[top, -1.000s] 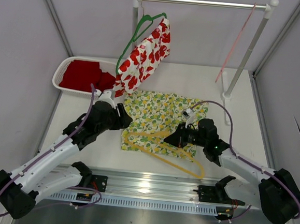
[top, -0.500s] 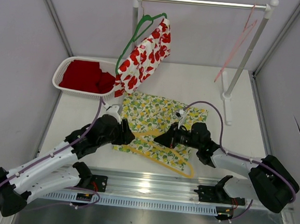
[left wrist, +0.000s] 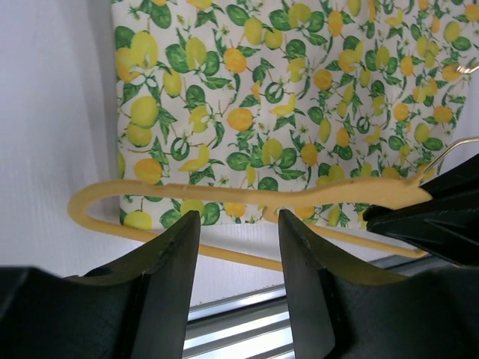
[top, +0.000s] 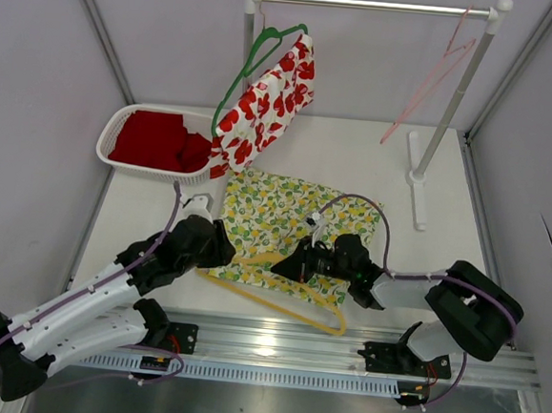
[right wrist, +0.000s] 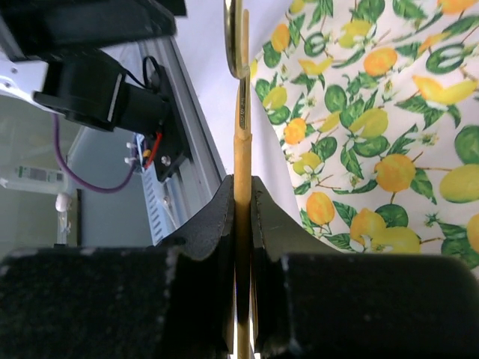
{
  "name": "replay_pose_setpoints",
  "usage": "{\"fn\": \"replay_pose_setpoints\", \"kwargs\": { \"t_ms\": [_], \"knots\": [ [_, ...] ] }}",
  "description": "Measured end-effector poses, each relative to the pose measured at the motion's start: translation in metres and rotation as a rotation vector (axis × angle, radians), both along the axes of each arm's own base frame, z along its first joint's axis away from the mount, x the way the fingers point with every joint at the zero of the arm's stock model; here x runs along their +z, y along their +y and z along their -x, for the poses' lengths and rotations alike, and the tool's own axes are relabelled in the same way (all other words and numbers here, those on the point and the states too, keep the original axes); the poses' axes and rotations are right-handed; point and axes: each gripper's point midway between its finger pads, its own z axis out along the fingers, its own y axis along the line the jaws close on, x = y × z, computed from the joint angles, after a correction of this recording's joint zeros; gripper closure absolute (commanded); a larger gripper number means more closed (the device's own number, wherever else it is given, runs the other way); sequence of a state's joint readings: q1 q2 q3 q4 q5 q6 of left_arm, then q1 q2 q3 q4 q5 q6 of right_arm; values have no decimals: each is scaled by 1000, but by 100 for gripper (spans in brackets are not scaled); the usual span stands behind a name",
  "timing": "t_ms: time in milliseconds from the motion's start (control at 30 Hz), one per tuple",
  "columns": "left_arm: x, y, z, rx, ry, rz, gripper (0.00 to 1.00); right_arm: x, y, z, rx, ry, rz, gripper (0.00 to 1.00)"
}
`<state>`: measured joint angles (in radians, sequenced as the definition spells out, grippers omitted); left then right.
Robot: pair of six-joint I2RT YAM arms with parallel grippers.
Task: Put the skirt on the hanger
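Table [top: 357, 146] | basket [top: 150, 169] rear-left | rack [top: 368, 3] behind | yellow hanger [left wrist: 224, 195] overlaps skirt [top: 276, 207]

You see the right gripper [right wrist: 242, 202] closed tight on the yellow neck of the hanger [right wrist: 242, 155], just under its metal hook [right wrist: 236, 37]. On the right, the skirt [right wrist: 359, 127] with lemon print lies on the white table [right wrist: 206, 45]. On the left, a purple cable [right wrist: 82, 178] hangs beside a metal rail [right wrist: 191, 101].

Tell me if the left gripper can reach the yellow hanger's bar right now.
Probably yes: the left gripper is open just short of the yellow hanger, nothing between them; the right gripper pins its neck.
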<state>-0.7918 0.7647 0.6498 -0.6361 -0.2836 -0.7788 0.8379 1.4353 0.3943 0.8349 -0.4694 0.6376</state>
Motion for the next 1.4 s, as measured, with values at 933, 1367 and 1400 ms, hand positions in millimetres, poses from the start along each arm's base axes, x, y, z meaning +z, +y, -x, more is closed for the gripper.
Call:
{"fn": "replay_pose_setpoints", "kwargs": {
  "t_ms": [933,1367,1400],
  "knots": [
    [-99,39,11,171,151,-197,43,-19,6,-5,-21,-8,3,100],
    [-115,32,0,192,152,-211,83,-22,5,-8,-28,-5,9,100],
    [-114,31,-1,192,148,-205,87,-22,4,-8,-29,-4,9,100]
  ]
}}
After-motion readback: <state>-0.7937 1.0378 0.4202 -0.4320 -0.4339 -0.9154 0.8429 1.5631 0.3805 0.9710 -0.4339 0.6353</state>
